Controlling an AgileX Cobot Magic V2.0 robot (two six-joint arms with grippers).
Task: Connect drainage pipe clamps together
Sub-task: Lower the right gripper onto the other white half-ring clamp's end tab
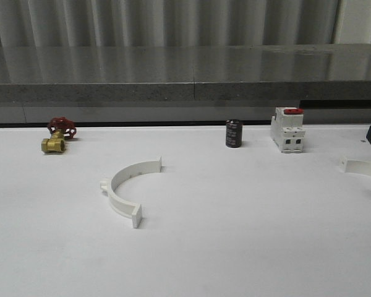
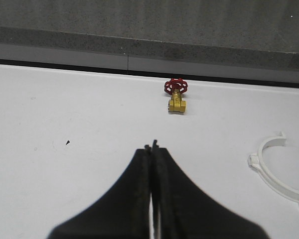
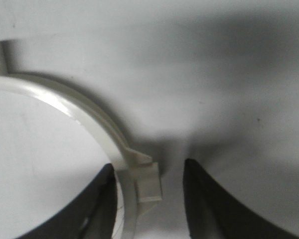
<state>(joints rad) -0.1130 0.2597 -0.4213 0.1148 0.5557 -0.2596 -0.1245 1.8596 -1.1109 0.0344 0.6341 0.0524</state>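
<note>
**A:** Start with the front view. Where are your two clamp halves?

**B:** One half-ring lies on the white table, left of centre, its open side facing right. The other half-ring sits at the far right edge, well apart from the first. A brass valve with a red handwheel, a dark cylinder and a white breaker with a red top stand along the back.

**A:** What worries you there?

**B:** The gap. You must carry one half a long way, and if it tilts in the grip, the end tabs will likely not meet squarely.

**A:** Left wrist view?

**B:** Your left gripper has its fingers pressed together, holding nothing. The left half-ring lies off to one side of it, the valve ahead. Approach like that and you would shove the ring rather than take it; spread the fingers first.

**A:** And the right wrist view?

**B:** Your right gripper is spread, with the band of the right half-ring and its raised lug between the fingers. The band sits just beside one finger, the other well clear. I'd judge that closing from here could push the ring sideways, or pinch the lug's corner so it twists or pops out.
</note>
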